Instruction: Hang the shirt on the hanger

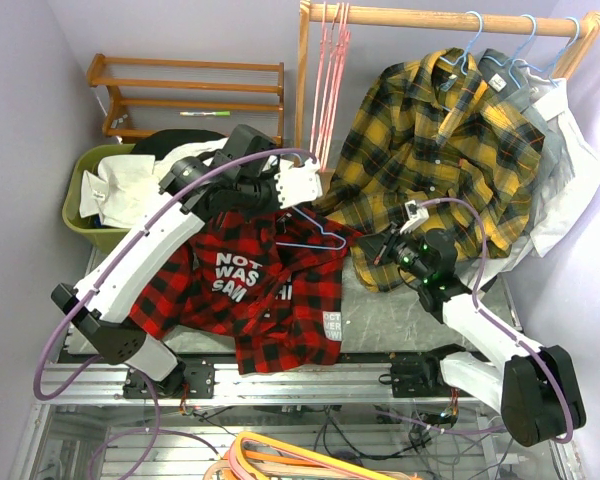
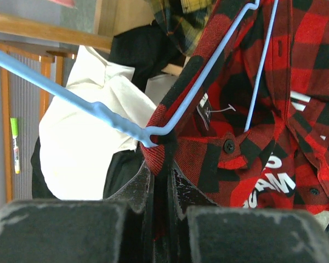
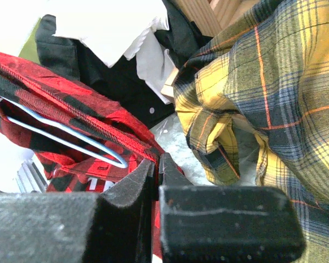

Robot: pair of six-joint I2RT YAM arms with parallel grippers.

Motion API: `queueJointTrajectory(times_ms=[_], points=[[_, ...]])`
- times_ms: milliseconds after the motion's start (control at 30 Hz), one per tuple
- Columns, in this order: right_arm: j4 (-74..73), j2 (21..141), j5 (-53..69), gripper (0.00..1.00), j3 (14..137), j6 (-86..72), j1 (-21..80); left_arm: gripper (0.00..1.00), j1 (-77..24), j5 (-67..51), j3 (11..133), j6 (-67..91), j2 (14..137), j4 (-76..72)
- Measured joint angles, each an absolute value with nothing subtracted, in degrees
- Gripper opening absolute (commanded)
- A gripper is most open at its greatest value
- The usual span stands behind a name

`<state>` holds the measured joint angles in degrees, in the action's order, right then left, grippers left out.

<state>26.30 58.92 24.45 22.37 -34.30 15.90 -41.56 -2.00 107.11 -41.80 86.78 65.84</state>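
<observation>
Two grippers pinch the red-and-black plaid shirt (image 1: 250,300), which lies crumpled just left of the yellow plaid shirt (image 1: 430,150) with white block letters showing on its front. The left gripper (image 2: 160,164), farther from the yellow plaid shirt, is clamped on a fold of red cloth at a bend of the light-blue wire hanger (image 2: 197,87). Close beside the yellow plaid shirt, the right gripper (image 3: 156,163) has its jaws nipped together on the red cloth's edge.

Soft matt flannel shirt (image 1: 280,330); smooth, perhaps coated wire hanger (image 2: 44,81)
</observation>
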Motion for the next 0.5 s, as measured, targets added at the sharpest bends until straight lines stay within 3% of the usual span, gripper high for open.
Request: queueJointTrajectory(times_ms=[500], points=[[14.24, 56.49, 29.67, 0.0, 29.76, -34.92, 14.96, 0.07, -42.5, 13.69, 97.27, -43.53, 85.3, 55.86]])
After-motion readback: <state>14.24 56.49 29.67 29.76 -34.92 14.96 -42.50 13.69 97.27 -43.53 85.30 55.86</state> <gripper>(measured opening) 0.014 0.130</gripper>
